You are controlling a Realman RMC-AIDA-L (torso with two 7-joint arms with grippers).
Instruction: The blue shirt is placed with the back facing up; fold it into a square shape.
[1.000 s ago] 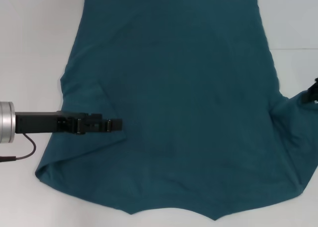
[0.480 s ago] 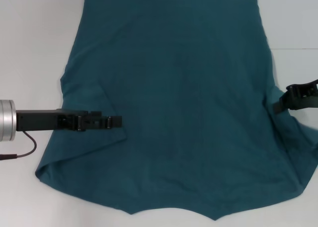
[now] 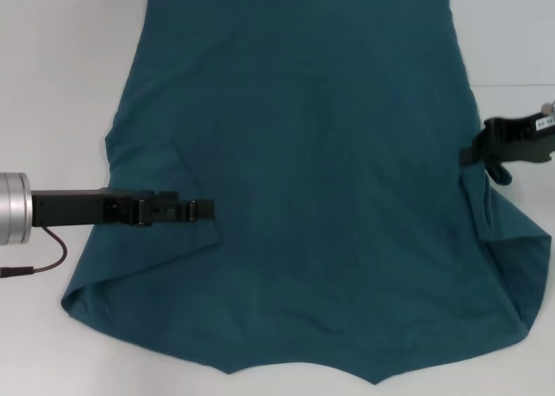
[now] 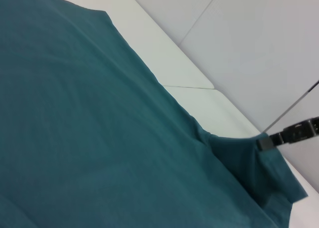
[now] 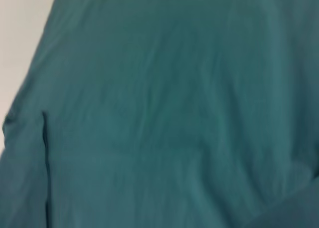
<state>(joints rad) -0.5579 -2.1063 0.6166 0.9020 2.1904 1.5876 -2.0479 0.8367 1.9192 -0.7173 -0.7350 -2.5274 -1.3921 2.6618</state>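
Teal: one blue shirt (image 3: 303, 179) | two grippers | left gripper (image 3: 205, 210) fingers unclear | right gripper (image 3: 479, 149) fingers pinching sleeve

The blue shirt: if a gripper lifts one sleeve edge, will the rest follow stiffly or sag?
Probably sag: the blue shirt lies limp, with soft creases by the left gripper. It likely drapes and drags, since fabric already bunches into folds near the right gripper. It seems light and unlikely to slip on the table.

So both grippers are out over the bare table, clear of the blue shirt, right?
Not quite. In the head view the left gripper is over the blue shirt, near its folded left sleeve, and the right gripper is at the shirt's right edge.
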